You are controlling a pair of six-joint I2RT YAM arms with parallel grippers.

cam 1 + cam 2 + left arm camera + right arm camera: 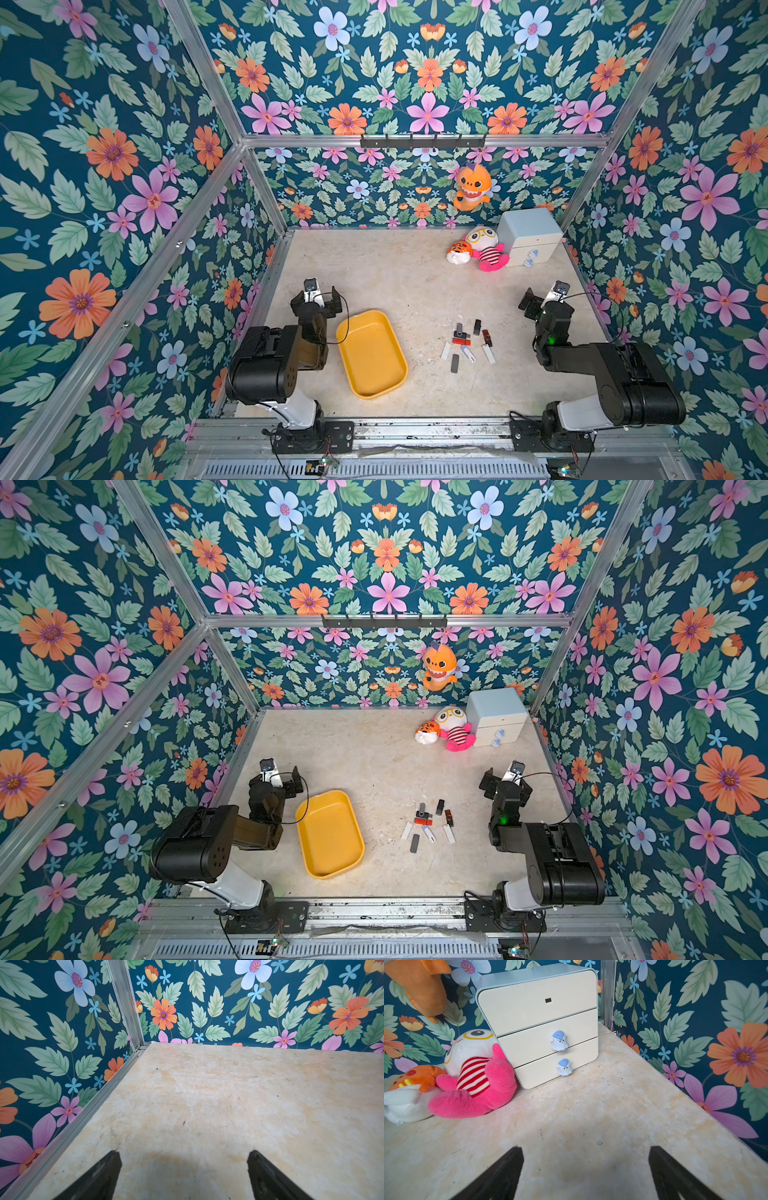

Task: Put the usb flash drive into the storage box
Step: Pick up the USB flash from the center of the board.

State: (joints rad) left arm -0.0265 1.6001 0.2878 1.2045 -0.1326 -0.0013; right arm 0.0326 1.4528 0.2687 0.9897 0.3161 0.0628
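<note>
The storage box (371, 353) (329, 833) is a shallow yellow tray lying empty on the beige table, front left of centre. To its right lies a loose cluster of several usb flash drives (461, 341) (423, 821), black, red, white and grey. My left gripper (318, 296) (276, 776) hovers just behind the box's far left corner. It is open, with only bare table between its fingers (184, 1155). My right gripper (546, 301) (505, 781) is to the right of the drives and behind them, open and empty (585, 1151). Neither wrist view shows the box or the drives.
A pale drawer cabinet (528, 235) (542, 1022) stands at the back right corner with plush toys (484, 249) (473, 1084) leaning beside it. An orange plush (472, 187) hangs on the back wall. Floral walls with aluminium rails enclose the table on three sides.
</note>
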